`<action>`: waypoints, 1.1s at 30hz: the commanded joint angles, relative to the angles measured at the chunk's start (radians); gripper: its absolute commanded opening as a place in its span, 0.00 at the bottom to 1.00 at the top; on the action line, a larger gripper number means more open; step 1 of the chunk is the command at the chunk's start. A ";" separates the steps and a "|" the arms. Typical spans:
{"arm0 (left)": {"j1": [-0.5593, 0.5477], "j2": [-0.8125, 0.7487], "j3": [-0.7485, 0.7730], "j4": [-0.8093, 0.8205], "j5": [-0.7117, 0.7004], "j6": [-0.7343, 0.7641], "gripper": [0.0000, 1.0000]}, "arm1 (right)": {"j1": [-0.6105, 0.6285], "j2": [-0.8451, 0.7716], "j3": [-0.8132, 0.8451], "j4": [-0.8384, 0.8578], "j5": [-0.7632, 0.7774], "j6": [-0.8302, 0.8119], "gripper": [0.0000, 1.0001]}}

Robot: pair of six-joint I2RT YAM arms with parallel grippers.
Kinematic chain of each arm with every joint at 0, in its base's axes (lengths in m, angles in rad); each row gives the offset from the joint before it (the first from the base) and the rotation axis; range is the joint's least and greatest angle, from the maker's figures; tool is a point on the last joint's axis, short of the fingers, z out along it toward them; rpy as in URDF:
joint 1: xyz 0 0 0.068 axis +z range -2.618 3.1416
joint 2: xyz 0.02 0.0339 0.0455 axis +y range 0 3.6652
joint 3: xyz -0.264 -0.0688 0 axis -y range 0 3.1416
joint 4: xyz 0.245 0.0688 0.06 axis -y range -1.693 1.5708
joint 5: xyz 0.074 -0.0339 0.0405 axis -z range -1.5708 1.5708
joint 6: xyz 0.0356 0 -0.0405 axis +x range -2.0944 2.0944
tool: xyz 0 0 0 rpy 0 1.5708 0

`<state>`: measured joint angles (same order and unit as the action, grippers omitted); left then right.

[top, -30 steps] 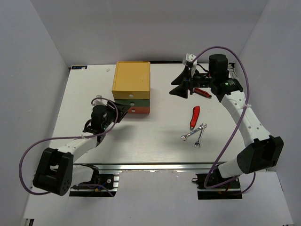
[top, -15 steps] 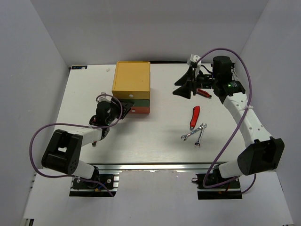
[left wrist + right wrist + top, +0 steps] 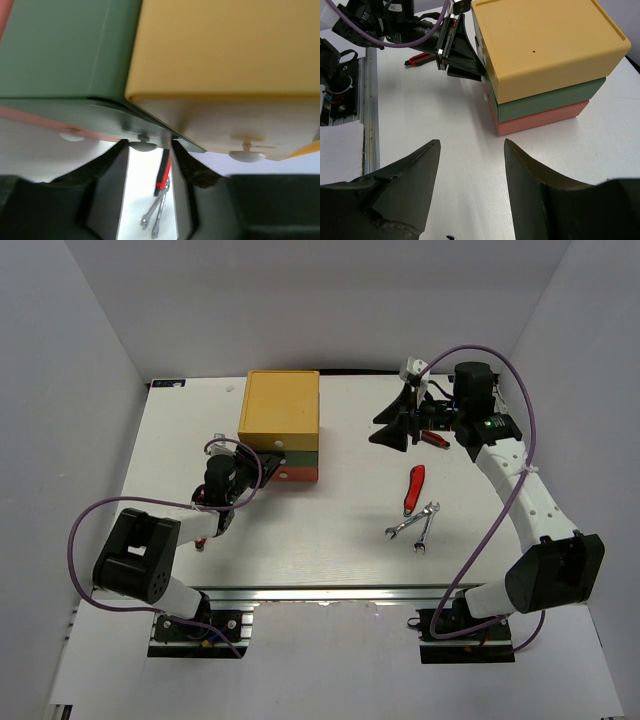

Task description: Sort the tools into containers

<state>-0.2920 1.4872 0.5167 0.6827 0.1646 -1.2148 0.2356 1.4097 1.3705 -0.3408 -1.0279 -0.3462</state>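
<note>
The left pincer (image 3: 148,149) stands partly open at the front of the drawer chest (image 3: 280,405). Its two fingers (image 3: 107,167) flank the white knob (image 3: 143,146) of the green middle drawer (image 3: 60,50). The knob sits between the tips, closer to one finger, and contact with either pad cannot be told. Nothing is clamped. In the wrist view the yellow top drawer (image 3: 225,45) lies to one side of the tips and the red-orange bottom drawer (image 3: 30,117) to the other. Beyond the gap between the fingers, well apart, a red-handled tool (image 3: 162,172) and two silver wrenches (image 3: 155,220) lie on the table (image 3: 200,430).

The right pincer (image 3: 472,145) is spread wide and empty, above the table, facing the chest well ahead of it. A second red-handled tool (image 3: 433,438) lies just beside it.
</note>
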 commanded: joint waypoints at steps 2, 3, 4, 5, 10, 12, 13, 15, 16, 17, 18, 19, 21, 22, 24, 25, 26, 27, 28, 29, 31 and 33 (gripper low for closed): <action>-0.006 0.013 -0.010 0.064 -0.019 -0.014 0.45 | -0.009 -0.035 -0.007 0.022 -0.026 0.009 0.61; -0.006 0.013 -0.014 0.069 -0.017 -0.014 0.44 | -0.010 -0.037 -0.008 0.020 -0.026 0.006 0.60; -0.006 0.015 -0.014 0.071 -0.017 -0.017 0.41 | -0.012 -0.037 -0.010 0.019 -0.026 0.006 0.60; -0.006 0.012 -0.017 0.072 -0.013 -0.017 0.40 | -0.012 -0.038 -0.011 0.019 -0.026 0.004 0.60; -0.006 -0.007 -0.047 0.084 -0.010 -0.022 0.33 | -0.015 -0.043 -0.024 0.011 -0.026 -0.007 0.60; -0.006 -0.027 -0.060 0.090 -0.011 -0.023 0.31 | -0.016 -0.046 -0.030 0.006 -0.024 -0.011 0.60; -0.006 -0.034 -0.075 0.089 -0.013 -0.025 0.31 | -0.016 -0.048 -0.034 0.005 -0.023 -0.014 0.60; -0.006 -0.054 -0.090 0.083 -0.013 -0.025 0.30 | -0.016 -0.051 -0.039 0.000 -0.023 -0.017 0.60; -0.006 -0.080 -0.107 0.077 -0.010 -0.020 0.30 | -0.018 -0.052 -0.045 -0.001 -0.023 -0.020 0.60; -0.006 -0.097 -0.116 0.071 -0.010 -0.017 0.30 | -0.018 -0.055 -0.047 -0.007 -0.021 -0.027 0.60; -0.006 -0.117 -0.125 0.049 -0.008 -0.015 0.30 | -0.018 -0.057 -0.050 -0.010 -0.020 -0.031 0.60; -0.006 -0.164 -0.136 0.037 -0.007 -0.009 0.30 | -0.018 -0.058 -0.053 -0.013 -0.018 -0.036 0.60; -0.006 -0.220 -0.170 -0.018 -0.007 0.001 0.30 | -0.016 -0.061 -0.065 -0.027 -0.014 -0.050 0.60; -0.006 -0.282 -0.194 -0.062 -0.005 0.011 0.30 | -0.018 -0.066 -0.077 -0.033 -0.011 -0.056 0.60; -0.006 -0.347 -0.219 -0.102 -0.001 0.015 0.31 | -0.016 -0.072 -0.096 -0.036 -0.005 -0.060 0.60; -0.006 -0.381 -0.230 -0.126 0.000 0.021 0.31 | -0.018 -0.075 -0.103 -0.038 0.002 -0.063 0.60; -0.006 -0.445 -0.251 -0.173 0.003 0.024 0.31 | -0.018 -0.078 -0.119 -0.043 0.005 -0.069 0.60; -0.006 -0.473 -0.260 -0.192 0.004 0.026 0.32 | -0.018 -0.081 -0.128 -0.047 0.008 -0.079 0.60; -0.006 -0.499 -0.271 -0.210 0.006 0.024 0.34 | -0.018 -0.084 -0.134 -0.050 0.014 -0.083 0.60; -0.006 -0.522 -0.280 -0.233 0.009 0.023 0.35 | -0.018 -0.084 -0.140 -0.053 0.018 -0.091 0.60; -0.006 -0.565 -0.308 -0.244 0.018 0.015 0.37 | -0.018 -0.086 -0.154 -0.072 0.029 -0.119 0.60; -0.006 -0.582 -0.317 -0.264 0.027 0.012 0.44 | -0.018 -0.081 -0.162 -0.087 0.035 -0.143 0.61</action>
<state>-0.2966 0.9413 0.2127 0.4587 0.1722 -1.2087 0.2226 1.3544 1.2201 -0.4004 -1.0012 -0.4366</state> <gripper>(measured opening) 0.429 0.610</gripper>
